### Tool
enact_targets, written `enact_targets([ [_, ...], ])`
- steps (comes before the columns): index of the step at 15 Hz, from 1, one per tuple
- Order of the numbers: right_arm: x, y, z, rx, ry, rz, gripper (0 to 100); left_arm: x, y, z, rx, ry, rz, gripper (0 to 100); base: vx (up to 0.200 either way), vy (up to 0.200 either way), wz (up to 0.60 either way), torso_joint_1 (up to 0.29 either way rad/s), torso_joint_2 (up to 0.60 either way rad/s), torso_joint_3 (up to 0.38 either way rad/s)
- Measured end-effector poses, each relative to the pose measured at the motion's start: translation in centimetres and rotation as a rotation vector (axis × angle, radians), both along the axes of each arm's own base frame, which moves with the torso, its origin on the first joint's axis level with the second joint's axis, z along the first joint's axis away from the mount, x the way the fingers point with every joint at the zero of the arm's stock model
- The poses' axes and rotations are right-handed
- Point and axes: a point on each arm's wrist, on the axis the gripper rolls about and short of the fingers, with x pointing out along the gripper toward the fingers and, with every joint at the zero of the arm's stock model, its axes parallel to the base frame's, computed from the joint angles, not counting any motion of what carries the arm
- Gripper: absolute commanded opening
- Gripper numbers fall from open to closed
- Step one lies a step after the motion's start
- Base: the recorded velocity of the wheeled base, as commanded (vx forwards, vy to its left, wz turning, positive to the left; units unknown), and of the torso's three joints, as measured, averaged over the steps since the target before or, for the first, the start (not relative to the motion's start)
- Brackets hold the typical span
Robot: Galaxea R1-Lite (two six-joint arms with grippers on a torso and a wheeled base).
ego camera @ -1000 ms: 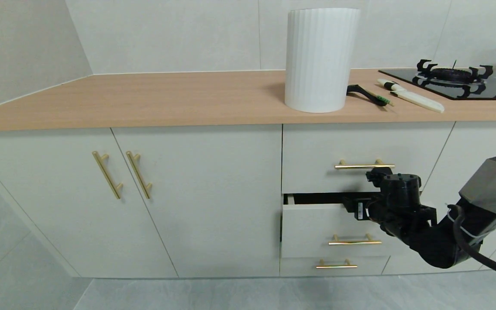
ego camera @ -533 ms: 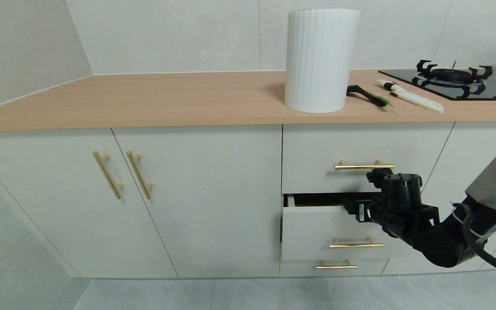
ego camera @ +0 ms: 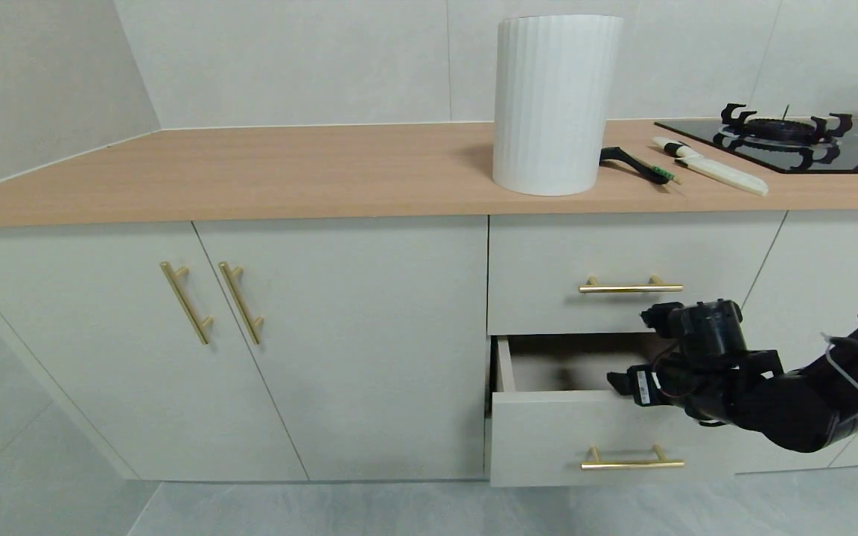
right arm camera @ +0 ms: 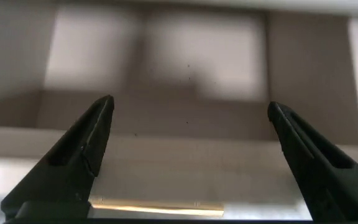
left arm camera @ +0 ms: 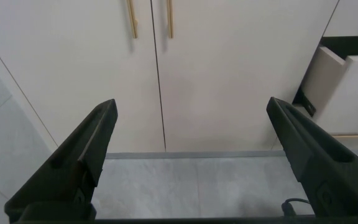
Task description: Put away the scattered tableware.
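The robot's right claw (ego camera: 626, 383) is hanging at the top edge of the pale grey middle drawer (ego camera: 541, 439), whose front is standing out from the cabinet with its bare interior showing. In the right wrist view the jaws are spread wide and holding nothing, facing into the cavity above the drawer's gold bar handle (ego camera: 632, 465); whether a finger is touching the front panel I cannot tell. The left claw (left arm camera: 191, 102) is also gaping empty, pointing at the closed cabinet doors down near the floor. The tableware is lying up on the wooden worktop (ego camera: 287, 167), well apart from the drawer: a black-handled utensil (ego camera: 631, 164) just beside the tall white ribbed cylinder (ego camera: 552, 104), and a white knife (ego camera: 712, 170) between that utensil and the black gas hob (ego camera: 794, 138). The step in hand appears to be opening the drawer as a place for these pieces. Doing it well is probably meaning drawing the front straight along its runners, keeping the pull level so it is not racking, and stopping once the opening is taking the knife's full length. When rising, the arm should be clearing the upper drawer's handle (ego camera: 630, 286).
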Motion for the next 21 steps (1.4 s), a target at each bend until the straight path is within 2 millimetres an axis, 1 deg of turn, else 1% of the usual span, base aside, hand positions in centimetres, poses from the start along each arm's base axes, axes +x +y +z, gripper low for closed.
enact_targets([
  [3, -0.5, -0.1, 0.7, -0.002, 0.041, 0.017, 100, 0.0, 0.0, 0.0, 0.0, 0.0, 0.0, 100, 0.0, 0.0, 0.0, 0.0, 0.0, 0.0],
  [4, -1.0, -0.2, 0.7, -0.007, 0.087, 0.028, 100, 0.0, 0.0, 0.0, 0.0, 0.0, 0.0, 100, 0.0, 0.0, 0.0, 0.0, 0.0, 0.0],
  [8, -2.4, -0.3, 2.0, -0.007, 0.215, 0.067, 100, 0.0, 0.0, 0.0, 0.0, 0.0, 0.0, 100, 0.0, 0.0, 0.0, 0.0, 0.0, 0.0],
  [13, -3.4, -0.3, 3.4, -0.027, 0.318, 0.088, 100, 0.0, 0.0, 0.0, 0.0, 0.0, 0.0, 100, 0.0, 0.0, 0.0, 0.0, 0.0, 0.0],
  [17, -4.2, -0.3, 3.8, -0.066, 0.424, 0.103, 100, 0.0, 0.0, 0.0, 0.0, 0.001, 0.0, 100, 0.0, 0.0, 0.0, 0.0, 0.0, 0.0],
  [21, -5.5, -0.3, 3.7, -0.146, 0.539, 0.171, 100, 0.0, 0.0, 0.0, 0.0, 0.001, 0.0, 100, 0.0, 0.0, 0.0, 0.0, 0.0, 0.0],
])
